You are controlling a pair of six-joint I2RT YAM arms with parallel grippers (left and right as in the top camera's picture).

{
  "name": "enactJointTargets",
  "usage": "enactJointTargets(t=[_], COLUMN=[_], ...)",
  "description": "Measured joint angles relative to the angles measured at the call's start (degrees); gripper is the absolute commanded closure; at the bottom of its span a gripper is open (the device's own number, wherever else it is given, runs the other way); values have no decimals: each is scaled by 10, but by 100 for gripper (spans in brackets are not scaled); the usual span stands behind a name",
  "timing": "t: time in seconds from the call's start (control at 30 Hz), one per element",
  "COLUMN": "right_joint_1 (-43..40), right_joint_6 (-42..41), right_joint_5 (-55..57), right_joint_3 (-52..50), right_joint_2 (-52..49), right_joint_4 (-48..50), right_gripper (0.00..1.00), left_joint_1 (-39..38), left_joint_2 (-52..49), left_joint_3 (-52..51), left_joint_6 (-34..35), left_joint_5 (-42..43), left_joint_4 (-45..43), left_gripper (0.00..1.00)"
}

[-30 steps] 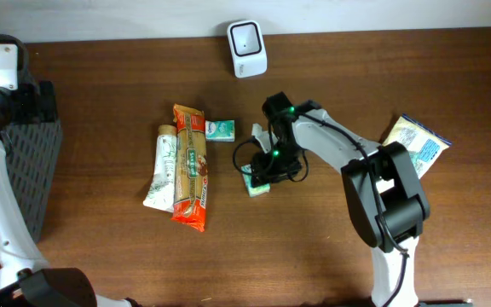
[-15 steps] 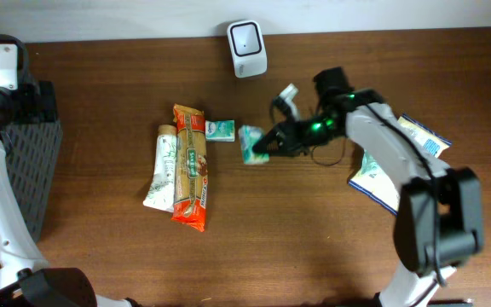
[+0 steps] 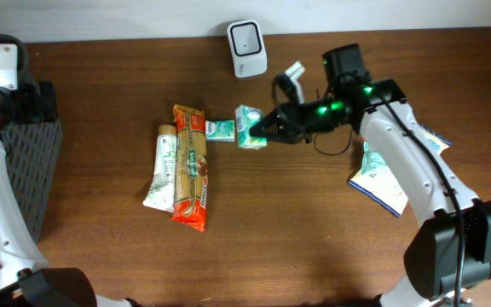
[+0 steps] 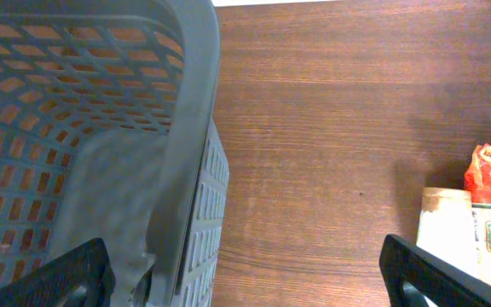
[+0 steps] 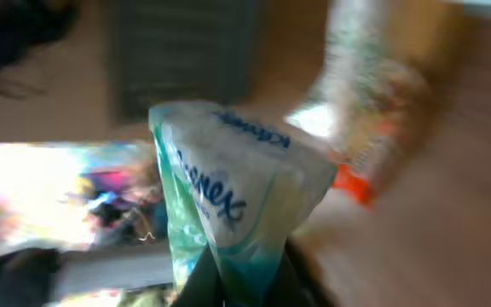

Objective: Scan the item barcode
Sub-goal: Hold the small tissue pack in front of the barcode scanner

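While the right gripper (image 3: 265,130) is pinching the Kleenex pack (image 3: 246,137) by one soft edge (near the scanner (image 3: 247,37)), it is probably risking a slip.

Dark wooden table (image 3: 271,247), perhaps pale wall (image 3: 101,17)

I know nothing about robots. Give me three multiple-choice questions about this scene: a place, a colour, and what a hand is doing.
1. The white scanner stands: A) at the table's edge B) mid-table C) on the floor
2. The tissue pack is: A) red B) green and white C) black
3. The right hand is: A) open B) shut on the pack C) out of sight
Answers: A, it sits at the far edge; B, the wrapper shows close up; B, the pack is pinched aloft.
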State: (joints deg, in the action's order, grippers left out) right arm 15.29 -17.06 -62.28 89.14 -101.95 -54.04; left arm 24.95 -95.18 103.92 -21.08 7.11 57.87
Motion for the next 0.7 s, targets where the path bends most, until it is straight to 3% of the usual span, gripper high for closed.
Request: enactJointTargets(t=[0.03,0.07,0.13,0.27,0.33,0.43,0.7], right_joint_1=[31,45,93,127,128,127,127], right_joint_6=[-7,-8,-7,37,99,219,548], right_joint_5=[126,173,374,673,816,911,970], right_joint_3=[40,62,195,376,403,401,400], right_joint_2=[0,0,-11,-51,-94,-165,-394], right_joint_4=[-66,-82,-172,-160,-50,127,465], right_gripper=[96,96,96,96,96,96,96], left_joint_1=[0,0,0,0,0,0,0], left_joint_2=[0,0,0,0,0,0,0], left_joint_3=[0,0,0,0,0,0,0], left_joint_6=[0,0,0,0,0,0,0], left_joint_5=[0,0,0,0,0,0,0], left_joint_4=[0,0,0,-1,0,0,1], left_gripper=[1,1,1,1,1,1,1])
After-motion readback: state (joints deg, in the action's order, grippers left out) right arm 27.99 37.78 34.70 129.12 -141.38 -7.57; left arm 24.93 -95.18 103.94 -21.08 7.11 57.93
